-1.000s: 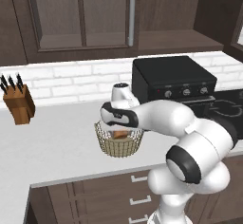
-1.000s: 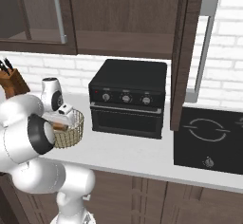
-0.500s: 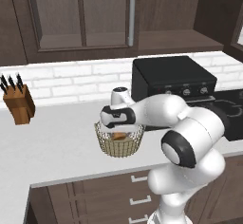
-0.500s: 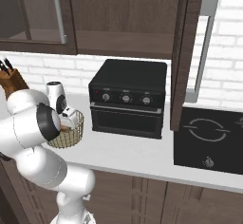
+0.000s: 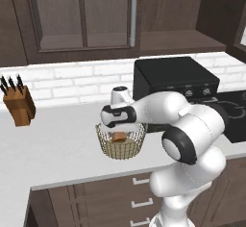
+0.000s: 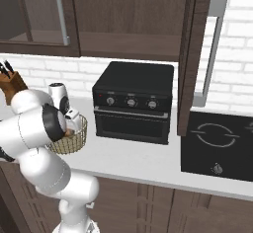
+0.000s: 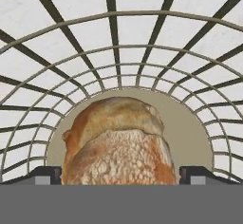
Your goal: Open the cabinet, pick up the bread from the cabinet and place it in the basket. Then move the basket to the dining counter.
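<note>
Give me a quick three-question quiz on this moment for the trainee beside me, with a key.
1. True or false: the bread is inside the basket.
2. Multiple choice: the basket stands on A) the grey worktop, B) the black oven, C) the hob.
3. Short answer: how do the jaws of the tool stand around the bread?

Key
1. True. In the hand view it is held between the fingertips above the basket's beige base, ringed by wire mesh.
2. A. It stands on the worktop, left of the oven.
3. Closed, one fingertip on each side of the bread, gripping it.
</note>
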Motion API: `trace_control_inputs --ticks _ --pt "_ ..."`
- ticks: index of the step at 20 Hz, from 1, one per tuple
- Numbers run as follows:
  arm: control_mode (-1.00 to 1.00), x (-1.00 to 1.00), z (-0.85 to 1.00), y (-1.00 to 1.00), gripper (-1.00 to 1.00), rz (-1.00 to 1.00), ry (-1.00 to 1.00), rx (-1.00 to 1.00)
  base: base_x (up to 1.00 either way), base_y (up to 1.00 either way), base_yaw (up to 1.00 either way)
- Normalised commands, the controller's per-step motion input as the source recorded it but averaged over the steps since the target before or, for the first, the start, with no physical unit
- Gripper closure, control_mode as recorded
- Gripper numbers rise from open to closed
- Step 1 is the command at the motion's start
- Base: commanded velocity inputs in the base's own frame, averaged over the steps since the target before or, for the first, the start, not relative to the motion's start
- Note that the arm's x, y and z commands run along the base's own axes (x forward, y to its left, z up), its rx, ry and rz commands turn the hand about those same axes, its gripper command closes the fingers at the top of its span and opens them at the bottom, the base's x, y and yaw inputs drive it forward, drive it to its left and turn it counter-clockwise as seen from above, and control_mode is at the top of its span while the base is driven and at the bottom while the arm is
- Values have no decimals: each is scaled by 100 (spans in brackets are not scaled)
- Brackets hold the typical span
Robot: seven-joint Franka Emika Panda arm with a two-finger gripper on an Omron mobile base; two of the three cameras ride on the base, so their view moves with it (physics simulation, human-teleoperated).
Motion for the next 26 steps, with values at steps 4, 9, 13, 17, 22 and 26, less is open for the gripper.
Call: trace_control_inputs --ticks 4,9,13,17,22,26 --pt "-100 30 0 0 -100 0 -4 0 0 0 0" --pt "-100 -4 38 0 -100 -5 -7 0 0 0 0" --pt "-100 -26 66 2 -100 -7 -18 0 0 0 0" --pt "-100 -55 44 -7 -100 -17 -7 0 0 0 0" --pt "-100 -49 2 -32 -100 -23 0 1 0 0 0" --pt "-100 -20 0 -38 -100 -19 0 6 0 0 0"
